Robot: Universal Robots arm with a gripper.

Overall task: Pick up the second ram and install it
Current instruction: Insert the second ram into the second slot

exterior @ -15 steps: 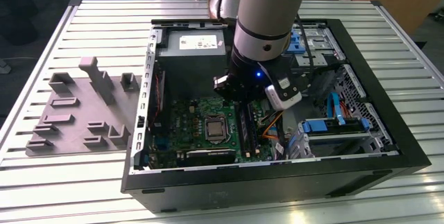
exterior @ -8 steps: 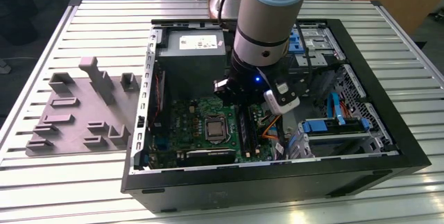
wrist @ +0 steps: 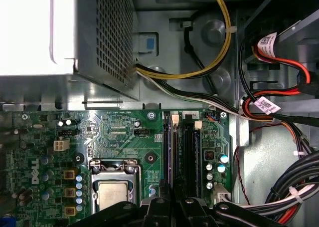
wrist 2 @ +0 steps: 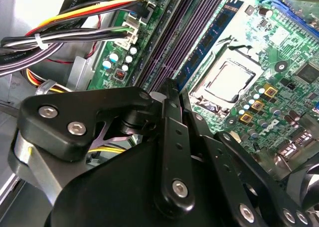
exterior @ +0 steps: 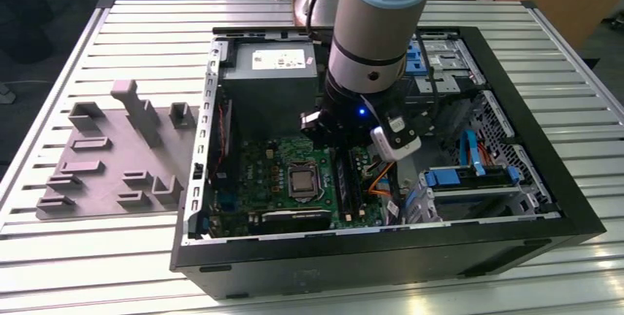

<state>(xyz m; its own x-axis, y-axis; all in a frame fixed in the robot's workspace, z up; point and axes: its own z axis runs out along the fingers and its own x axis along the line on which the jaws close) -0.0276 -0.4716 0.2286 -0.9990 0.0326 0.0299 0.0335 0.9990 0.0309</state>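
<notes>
- the gripper (wrist 2: 172, 87) hangs low inside the open pc case (exterior: 390, 256), over the memory slots (wrist: 192, 152) on the motherboard (wrist 2: 259, 22).
- jaws: together in the second wrist view, nothing visibly clamped between them.
- the second ram (wrist 2: 213, 37) looks to be the blue-green stick standing in the slot nearest the cpu socket (wrist 2: 229, 80), in the slot bank along the board's cable-side edge. its near end runs up under the gripper tip. can't tell if they're touching, or if it's fully seated.
- judged step: pressing the stick home.
- doing it well, prob: push straight down w/ no tilt, keep the stick square to the slot, load both ends evenly so neither rides high, and stop once the end latches close.
- risk: off-centre force could rock the stick or flex the board. the cable bundle (wrist 2: 75, 32) lies just beside the slots, so the tip should stay clear of it.
- writing: white print on the board, tags (wrist: 267, 106) on the cables, and a pale label on the power supply (exterior: 268, 74). none is read off here.
</notes>
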